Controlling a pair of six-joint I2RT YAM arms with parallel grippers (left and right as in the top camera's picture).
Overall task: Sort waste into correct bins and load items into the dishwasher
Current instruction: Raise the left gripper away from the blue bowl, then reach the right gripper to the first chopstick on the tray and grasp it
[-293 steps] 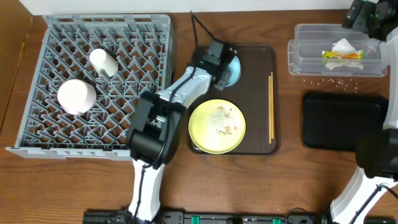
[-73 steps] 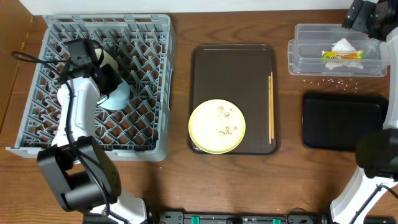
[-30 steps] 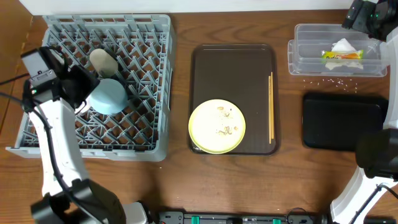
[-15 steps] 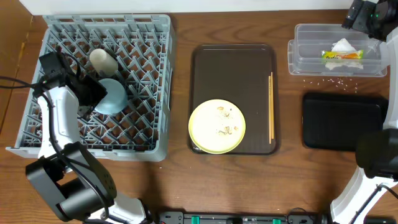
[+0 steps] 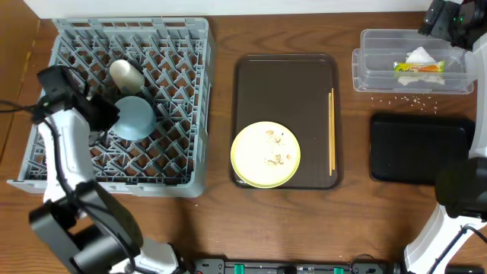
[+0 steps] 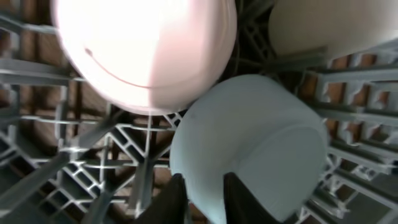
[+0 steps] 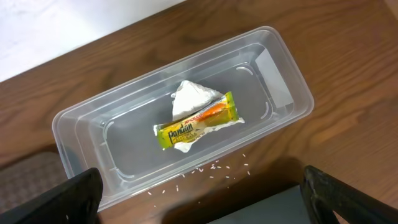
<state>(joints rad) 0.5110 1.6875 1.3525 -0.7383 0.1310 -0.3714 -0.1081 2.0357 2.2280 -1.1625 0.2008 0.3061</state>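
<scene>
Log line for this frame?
left gripper: slightly open by light blue bowl in rack | right gripper: open over clear tub | plate, chopsticks: on brown tray

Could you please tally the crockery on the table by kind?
Bowls: 2 (blue bowl, white bowl)
Cups: 1 (cup)
Plates: 1 (plate)
Total: 4

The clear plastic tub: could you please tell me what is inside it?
A green-and-yellow snack wrapper lies in the tub, on a crumpled white napkin. It hides part of the napkin.
</scene>
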